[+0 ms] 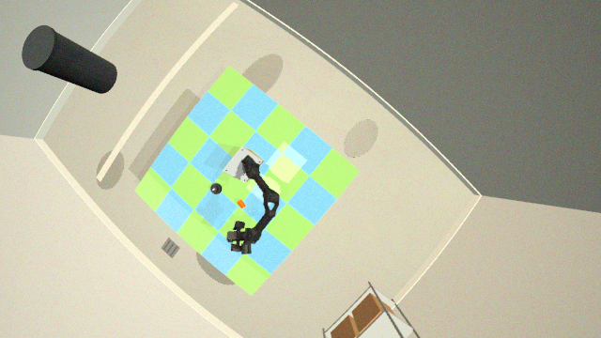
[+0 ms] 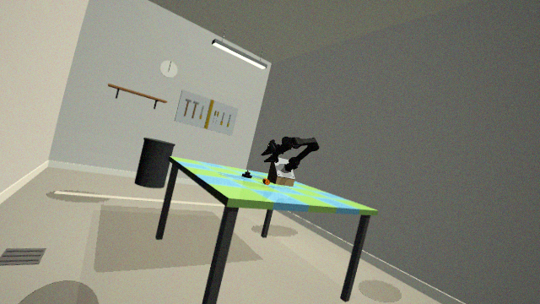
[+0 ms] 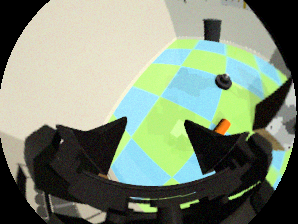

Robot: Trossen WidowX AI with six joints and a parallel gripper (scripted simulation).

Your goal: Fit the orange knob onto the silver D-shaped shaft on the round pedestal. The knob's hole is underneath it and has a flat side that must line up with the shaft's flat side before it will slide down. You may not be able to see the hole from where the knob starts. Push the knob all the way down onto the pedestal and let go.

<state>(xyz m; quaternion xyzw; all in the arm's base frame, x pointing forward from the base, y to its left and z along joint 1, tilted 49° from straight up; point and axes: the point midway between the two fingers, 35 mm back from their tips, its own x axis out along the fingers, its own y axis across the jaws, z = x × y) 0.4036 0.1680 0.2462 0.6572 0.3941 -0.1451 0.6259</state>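
The orange knob (image 1: 241, 204) (image 2: 266, 181) (image 3: 223, 127) lies on its side on the checkered table. In the wrist view its lower end is partly hidden behind the right finger. The hole cannot be made out clearly. The dark round pedestal (image 1: 213, 191) (image 2: 246, 176) (image 3: 219, 84) stands apart from the knob, toward the back in the wrist view. Its small silver shaft (image 3: 226, 77) points up; its flat side cannot be told. My gripper (image 1: 238, 236) (image 2: 264, 157) (image 3: 156, 121) is open and empty, raised above the table and off to one side of the knob.
The arm's base stands on a white-topped block (image 1: 233, 169) (image 2: 284, 181), near the knob and pedestal. The block's edge also shows at the right of the wrist view. The table (image 1: 230, 84) (image 2: 249, 203) has green and blue squares. A black bin (image 1: 70, 60) (image 2: 154, 162) stands on the floor beyond it.
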